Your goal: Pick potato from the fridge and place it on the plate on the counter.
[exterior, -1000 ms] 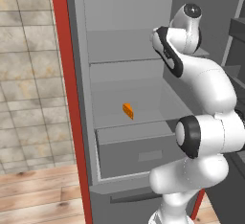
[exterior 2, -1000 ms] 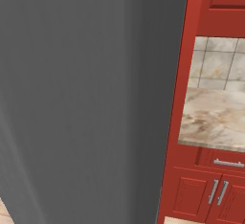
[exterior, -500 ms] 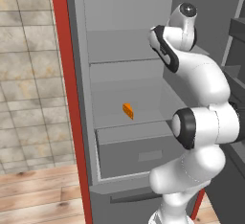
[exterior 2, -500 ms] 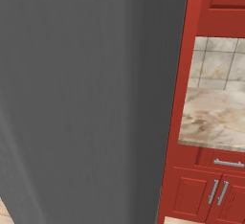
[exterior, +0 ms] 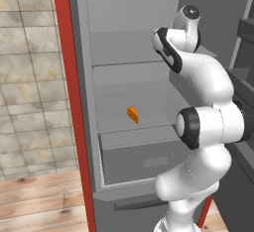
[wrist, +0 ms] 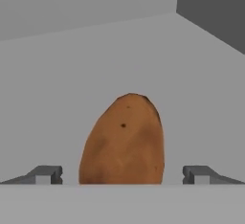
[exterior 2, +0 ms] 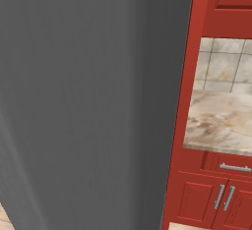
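Observation:
In the hand view the brown potato (wrist: pixel 123 141) lies on a grey fridge shelf (wrist: pixel 95 65), close in front of the camera. My gripper (wrist: pixel 123 175) is open, with one fingertip on each side of the potato and a gap between each tip and its skin. In the left base view the white arm reaches into the open fridge (exterior: pixel 124 52) toward its right side, and the arm's own links hide the hand. The counter (exterior 2: pixel 221 121) with its marbled top lies right of the fridge in the right base view. The plate is out of view.
An orange wedge (exterior: pixel 132 115) lies on the lower fridge shelf, above the grey drawer (exterior: pixel 144 159). A red cabinet post (exterior: pixel 74 127) stands left of the fridge opening. The fridge's open grey door takes up the left of the right base view, beside red cabinet doors (exterior 2: pixel 216 199).
The arm has shifted slightly left and forward into the fridge. The orange wedge and the base have not moved.

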